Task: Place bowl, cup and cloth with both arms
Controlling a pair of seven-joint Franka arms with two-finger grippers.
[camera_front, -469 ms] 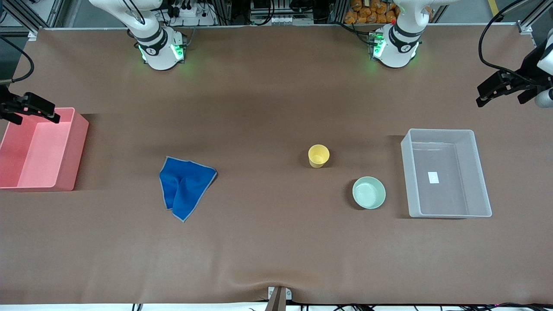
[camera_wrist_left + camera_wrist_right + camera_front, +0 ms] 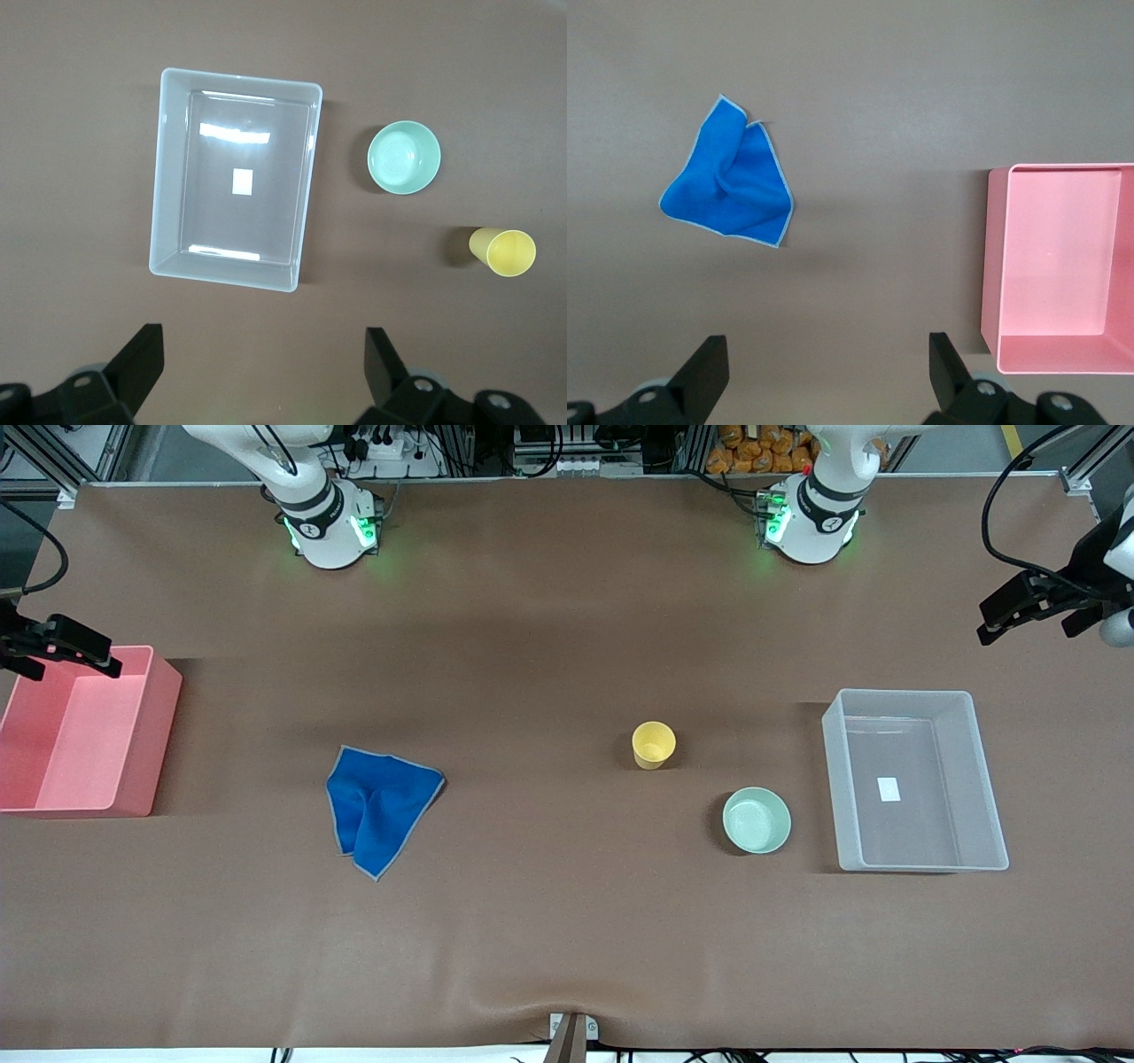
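A brown-covered table (image 2: 549, 921) fills the front view, with two white robot arms based along the top edge of the frame. Left of centre lies the soft bright blue cloth with a thin grey stitched edge (image 2: 379, 808), crumpled into a rough triangle, flat on the tabletop. Right of centre stands the small plain yellow cup (image 2: 654, 744), upright and open at the top; lower and further right in the frame sits the small, glossy, pale mint green bowl (image 2: 757, 820), near the cup but not touching it. Just beside the bowl, toward the right edge of the frame, is a clear plastic rectangular bin (image 2: 974, 779) with a small white label on its floor. At the left edge of the frame rests a pink plastic rectangular bin (image 2: 164, 726), well apart from the cloth.

The left gripper (image 2: 1005, 615) hangs in the upper right of the front view, over bare table above the clear bin; its own wrist view shows its black fingers (image 2: 142, 359) spread wide with nothing between them. The right gripper (image 2: 66, 651) hangs at the middle left edge, over the upper rim of the pink bin, its fingers (image 2: 709, 367) likewise parted and holding nothing, the cloth and pink bin lying below it.
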